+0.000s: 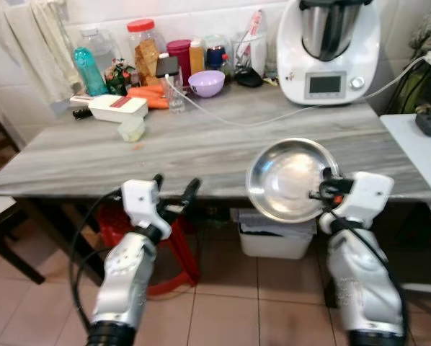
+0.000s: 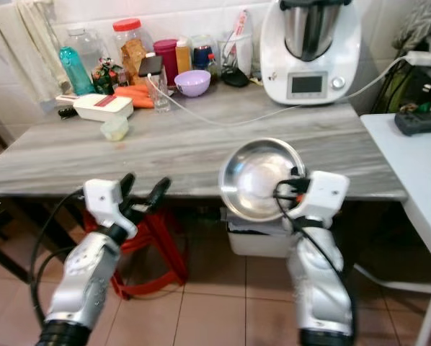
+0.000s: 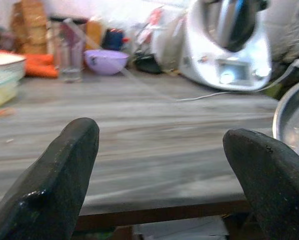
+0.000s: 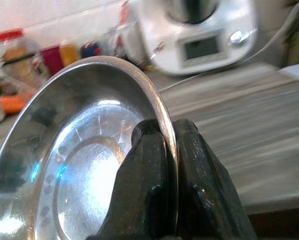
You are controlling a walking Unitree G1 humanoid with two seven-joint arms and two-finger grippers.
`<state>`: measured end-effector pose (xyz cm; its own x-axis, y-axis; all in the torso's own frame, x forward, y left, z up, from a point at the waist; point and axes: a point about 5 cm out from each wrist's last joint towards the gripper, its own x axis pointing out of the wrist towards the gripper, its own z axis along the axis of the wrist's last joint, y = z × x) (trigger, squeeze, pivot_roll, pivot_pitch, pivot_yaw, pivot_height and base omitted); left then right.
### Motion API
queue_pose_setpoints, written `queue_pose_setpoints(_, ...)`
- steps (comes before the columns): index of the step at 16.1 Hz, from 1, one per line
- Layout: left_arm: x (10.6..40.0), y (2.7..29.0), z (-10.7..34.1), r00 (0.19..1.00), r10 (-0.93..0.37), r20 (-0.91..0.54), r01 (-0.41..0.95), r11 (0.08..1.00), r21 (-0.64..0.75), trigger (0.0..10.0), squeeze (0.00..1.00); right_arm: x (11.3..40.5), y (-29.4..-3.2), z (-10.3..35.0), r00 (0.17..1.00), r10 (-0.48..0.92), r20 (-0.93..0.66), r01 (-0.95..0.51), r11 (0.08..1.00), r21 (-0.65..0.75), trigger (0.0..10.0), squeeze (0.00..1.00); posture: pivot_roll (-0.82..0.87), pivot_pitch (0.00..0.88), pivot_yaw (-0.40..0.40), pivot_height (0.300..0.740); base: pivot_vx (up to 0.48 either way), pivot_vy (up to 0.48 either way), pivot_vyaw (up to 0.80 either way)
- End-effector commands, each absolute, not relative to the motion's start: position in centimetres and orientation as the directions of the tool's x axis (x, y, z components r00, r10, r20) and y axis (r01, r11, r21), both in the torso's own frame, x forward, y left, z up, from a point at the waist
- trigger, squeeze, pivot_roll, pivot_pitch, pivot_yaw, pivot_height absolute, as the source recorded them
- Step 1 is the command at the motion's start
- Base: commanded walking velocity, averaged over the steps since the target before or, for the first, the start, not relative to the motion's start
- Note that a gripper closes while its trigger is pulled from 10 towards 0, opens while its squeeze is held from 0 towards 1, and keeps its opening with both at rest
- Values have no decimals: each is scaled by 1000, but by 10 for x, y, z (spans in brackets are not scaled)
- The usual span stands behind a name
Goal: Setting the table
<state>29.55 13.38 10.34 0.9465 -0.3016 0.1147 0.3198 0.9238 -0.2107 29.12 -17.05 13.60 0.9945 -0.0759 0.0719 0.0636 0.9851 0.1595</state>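
Note:
A shiny steel plate (image 1: pixel 287 180) hangs tilted over the front edge of the grey wooden table (image 1: pixel 187 144), on the right side. My right gripper (image 1: pixel 323 189) is shut on the plate's rim, and in the right wrist view its two black fingers (image 4: pixel 152 165) pinch the plate (image 4: pixel 79 165) edge. My left gripper (image 1: pixel 174 191) is open with nothing between its fingers (image 3: pixel 64 170), held in front of the table's front edge on the left.
Along the table's back stand a white kitchen machine (image 1: pixel 329 50), a purple bowl (image 1: pixel 206 83), jars, bottles, carrots (image 1: pixel 147 96) and a white box (image 1: pixel 114 108). A white cable (image 1: pixel 273 115) crosses the tabletop. A white side table (image 1: pixel 421 144) is at right, a red stool (image 1: pixel 169 245) under the grey table.

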Motion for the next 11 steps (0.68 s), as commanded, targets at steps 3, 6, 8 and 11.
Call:
queue_pose_setpoints(3,296,137,104,950,-292,113,310,928,-208,10000,0,294,-169,141,993,-68,94,51,984,171,10000,0,-112,0,91,740,322,0,0)
queue_pose_setpoints(6,295,137,103,951,-290,108,307,928,-213,10000,0,295,-169,141,993,-66,94,48,983,179,10000,0,-111,0,91,740,321,0,0)
queue_pose_setpoints(8,295,138,103,952,-286,107,303,928,-216,10000,0,296,-169,141,993,-69,93,52,982,182,10000,0,-109,0,92,740,324,0,0)
queue_pose_setpoints(11,294,141,102,955,-279,103,296,931,-216,10000,0,296,-169,141,993,-72,91,54,981,186,10000,0,-110,0,93,740,320,0,0)
